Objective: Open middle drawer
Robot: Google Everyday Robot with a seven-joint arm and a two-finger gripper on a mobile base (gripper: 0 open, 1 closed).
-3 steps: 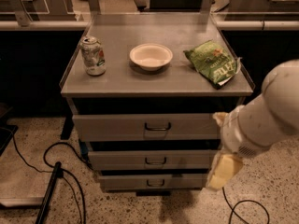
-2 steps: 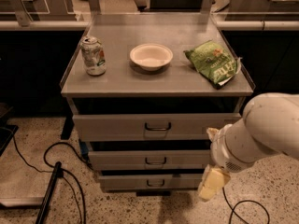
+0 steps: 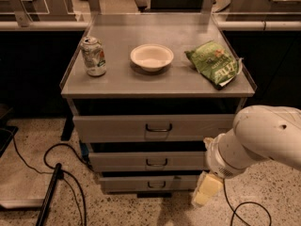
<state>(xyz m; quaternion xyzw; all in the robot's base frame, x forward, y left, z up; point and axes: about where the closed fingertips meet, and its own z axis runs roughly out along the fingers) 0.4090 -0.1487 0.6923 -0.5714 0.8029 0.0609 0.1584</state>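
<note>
The middle drawer (image 3: 122, 161) is a shallow grey metal front, second of three in the cabinet, with a small dark bar handle (image 3: 156, 163) at its centre. It looks shut, flush with the drawers above and below. My gripper (image 3: 205, 194) hangs low at the right, in front of the right end of the middle drawer, level with and to the right of its handle. It holds nothing that I can see. My white arm (image 3: 256, 140) reaches in from the right edge.
The taller top drawer (image 3: 113, 127) sits under the cabinet top (image 3: 117, 81), which bears a soda can (image 3: 93, 56), a white bowl (image 3: 151, 57) and a green chip bag (image 3: 215, 63). Black cables (image 3: 51, 161) and a dark pole (image 3: 49, 196) lie on the floor at left.
My arm has swung left and down; the gripper has moved from beside the cabinet's right side to in front of the middle drawer's right end. The drawers have not moved.
</note>
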